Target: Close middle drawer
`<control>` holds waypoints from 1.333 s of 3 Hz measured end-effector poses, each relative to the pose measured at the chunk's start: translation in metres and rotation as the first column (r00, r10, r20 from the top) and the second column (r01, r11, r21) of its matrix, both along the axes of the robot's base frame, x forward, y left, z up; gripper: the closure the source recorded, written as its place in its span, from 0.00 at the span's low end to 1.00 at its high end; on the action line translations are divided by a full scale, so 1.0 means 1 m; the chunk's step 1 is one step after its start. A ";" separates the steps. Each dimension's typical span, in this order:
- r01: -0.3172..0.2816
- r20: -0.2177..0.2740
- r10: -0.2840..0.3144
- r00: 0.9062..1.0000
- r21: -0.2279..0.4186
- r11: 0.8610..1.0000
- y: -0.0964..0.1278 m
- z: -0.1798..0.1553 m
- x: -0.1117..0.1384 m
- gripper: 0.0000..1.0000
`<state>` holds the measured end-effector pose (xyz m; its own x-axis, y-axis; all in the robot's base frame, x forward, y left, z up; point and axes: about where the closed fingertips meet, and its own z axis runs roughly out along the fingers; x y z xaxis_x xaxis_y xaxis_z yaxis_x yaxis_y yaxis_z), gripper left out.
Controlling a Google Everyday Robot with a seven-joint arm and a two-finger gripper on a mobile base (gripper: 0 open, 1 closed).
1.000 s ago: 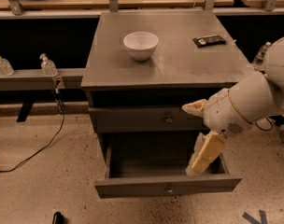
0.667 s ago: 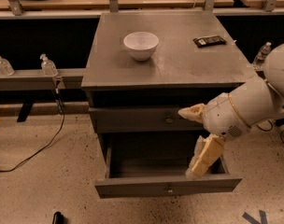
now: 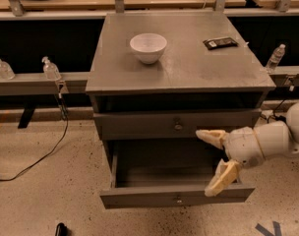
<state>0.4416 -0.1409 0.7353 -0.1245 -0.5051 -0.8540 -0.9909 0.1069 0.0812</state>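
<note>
Here, the middle drawer [image 3: 139, 199] stands pulled out at lower centre. The end effector [image 3: 216, 157] hovers over its right end, fingers spread wide.

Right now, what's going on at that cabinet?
The robot's arm comes in from the right, with its gripper open over the right end of the middle drawer. That drawer is pulled well out and not yet pushed in. The lower finger sits by its front panel. The drawer above is shut. A white bowl and a dark flat packet sit on the cabinet top.
</note>
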 end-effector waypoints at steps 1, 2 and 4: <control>0.024 0.022 -0.025 0.999 0.053 0.998 -0.021 -0.070 0.009 0.00; 0.105 0.042 -0.106 0.993 0.032 0.994 -0.038 -0.160 0.020 0.00; 0.170 0.020 -0.170 0.985 0.027 0.985 -0.049 -0.219 0.022 0.00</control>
